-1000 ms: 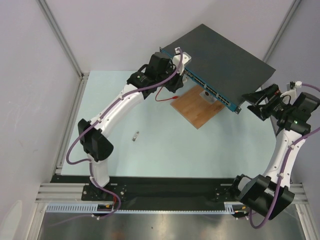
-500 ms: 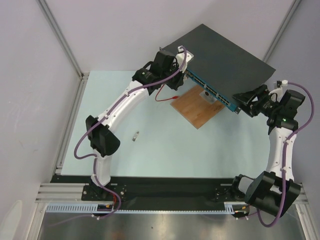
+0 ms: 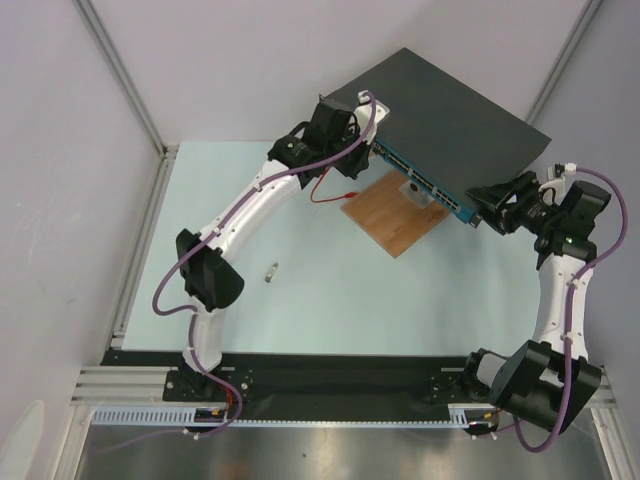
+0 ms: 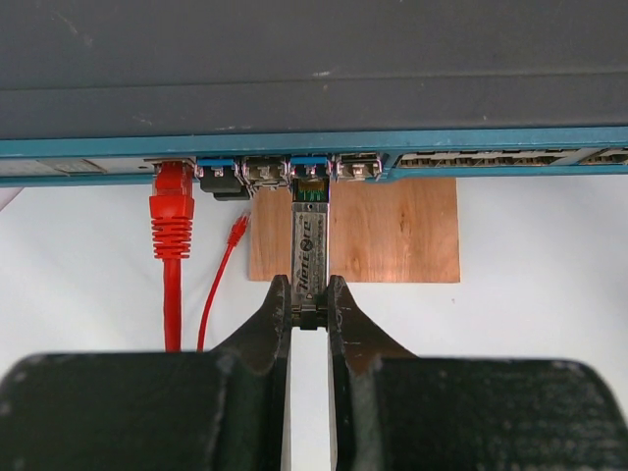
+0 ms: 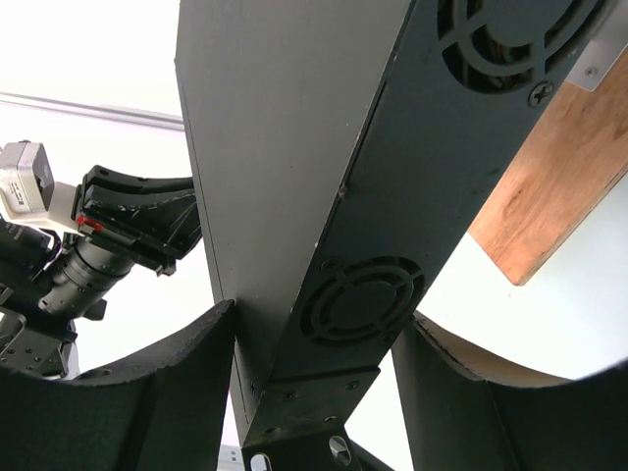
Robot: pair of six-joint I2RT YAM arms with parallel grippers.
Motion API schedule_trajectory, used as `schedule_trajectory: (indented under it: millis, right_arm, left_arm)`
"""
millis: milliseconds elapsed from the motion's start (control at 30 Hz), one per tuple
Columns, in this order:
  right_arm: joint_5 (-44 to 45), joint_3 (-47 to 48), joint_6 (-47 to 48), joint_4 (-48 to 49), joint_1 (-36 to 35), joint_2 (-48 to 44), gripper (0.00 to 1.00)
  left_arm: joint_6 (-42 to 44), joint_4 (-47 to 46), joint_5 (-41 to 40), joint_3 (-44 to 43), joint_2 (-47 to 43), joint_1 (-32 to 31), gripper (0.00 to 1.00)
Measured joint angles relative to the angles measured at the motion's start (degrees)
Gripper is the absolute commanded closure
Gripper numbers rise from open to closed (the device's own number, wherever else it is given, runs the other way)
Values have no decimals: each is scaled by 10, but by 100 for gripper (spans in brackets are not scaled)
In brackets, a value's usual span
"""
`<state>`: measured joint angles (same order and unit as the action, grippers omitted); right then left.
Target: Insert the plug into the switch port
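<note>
Just left of the left pincer (image 4: 310, 294), folks, a red cable (image 4: 172, 221) is already seated in the switch (image 4: 314, 69), ribbed boot and all. A thin red wire (image 4: 221, 280) curls loose between that cable and the fingers. Under and beyond the fingertips lies a wooden board (image 4: 392, 231), flat, warm brown grain, tucked beneath the switch's front edge on the pale table (image 4: 549, 275). Well behind this pincer, nearer the arm bases, a small grey piece (image 3: 270, 272) lies on its own.

Now the plug (image 4: 309, 235): a slim, long block of silvery metal with a printed label. It runs straight out from the fingertips, and its far end meets a blue-tabbed port in the front strip. How deep it sits, I can't tell. The left pincer is almost closed, nipping the plug's near end between two black fingers (image 4: 275, 319).

The switch itself is a broad, flat box of matte dark grey metal with a teal-blue front strip packed with small ports. It sits angled at the far right of the table.

Over at its end, the right pincer (image 5: 314, 319) straddles the side wall with its round fan grilles (image 5: 361, 297). One finger lies against the top face, the other against the underside, gripping the box, with the board just to its left.
</note>
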<state>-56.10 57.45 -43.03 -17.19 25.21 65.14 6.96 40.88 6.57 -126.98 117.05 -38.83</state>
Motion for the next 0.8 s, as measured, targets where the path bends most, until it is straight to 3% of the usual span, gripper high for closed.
schedule_trajectory:
  millis: [800]
  right_arm:
    - [-4, 0, 6, -1, 0, 3, 100]
  left_arm:
    - [0, 10, -4, -19, 9, 0, 100]
